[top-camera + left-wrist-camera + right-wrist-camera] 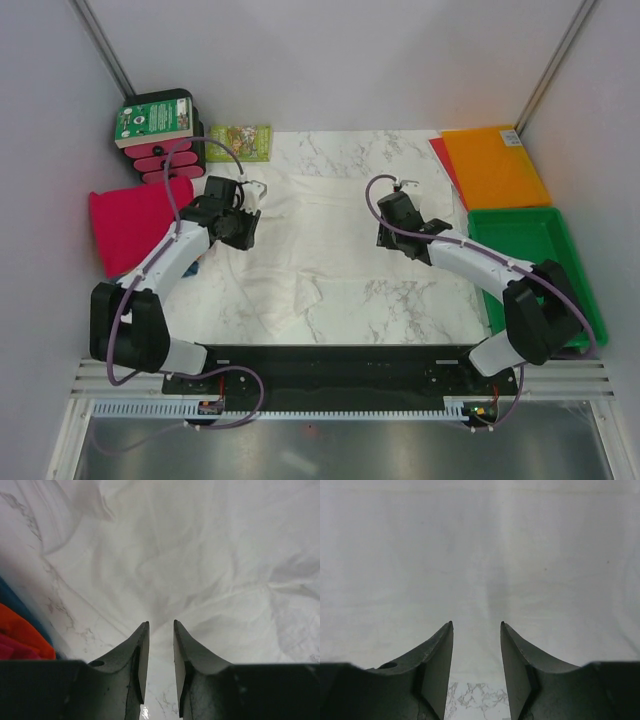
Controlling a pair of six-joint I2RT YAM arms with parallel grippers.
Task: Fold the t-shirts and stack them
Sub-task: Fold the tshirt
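Here we hover over the white t-shirt [320,235], spread mid-table, likely so its edges can be folded. The left gripper [161,622] is narrowly parted and the right gripper [476,623] wider — both empty — and the folded pile [135,225] sits at the left.

The thin wrinkled cloth t-shirt [330,225] at the centre is plain white. The marble table top [400,300] is white with grey veins. At nine o'clock the folded soft t-shirt [135,225] is magenta-pink. At two o'clock the flat rigid sheet [495,165] is orange. At three o'clock the rectangular plastic tray [525,232] is bright green.
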